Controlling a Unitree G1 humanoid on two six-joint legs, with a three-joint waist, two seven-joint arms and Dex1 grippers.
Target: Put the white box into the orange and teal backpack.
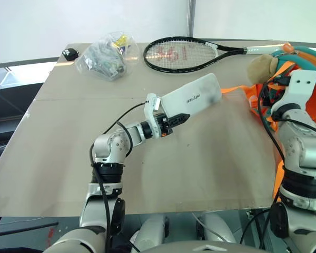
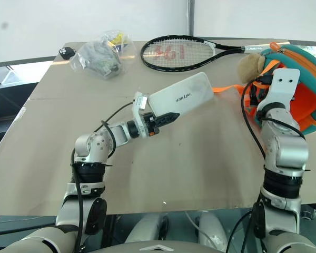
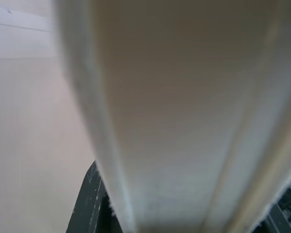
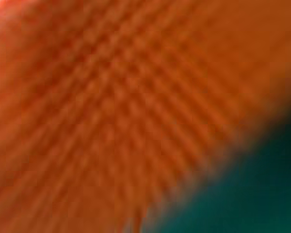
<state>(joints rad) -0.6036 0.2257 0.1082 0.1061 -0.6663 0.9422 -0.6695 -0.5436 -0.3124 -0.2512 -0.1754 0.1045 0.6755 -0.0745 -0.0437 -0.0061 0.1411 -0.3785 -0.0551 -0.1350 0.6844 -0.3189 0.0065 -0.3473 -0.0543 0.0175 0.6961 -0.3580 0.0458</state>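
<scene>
left claw [image 1: 175, 122] gripping white box [image 1: 192, 98] above table [image 1: 210, 158], orange and teal backpack [image 1: 312, 87] right

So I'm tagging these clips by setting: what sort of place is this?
Probably an indoor lab or test room, not a home: a bare brown table against plain white walls, laid with loose props such as a tennis racket, a clear plastic bag and a backpack.

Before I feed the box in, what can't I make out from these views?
- Right pincer's fingers: hidden behind its own wrist against the backpack in the head views; right wrist view is blurred orange fabric.
- Backpack's opening: partly covered by the right arm, cut off by the frame edge.
- Box text: too small to read.
- Left pincer contact: the box blocks the left wrist view.
- Bag contents: too small.
</scene>
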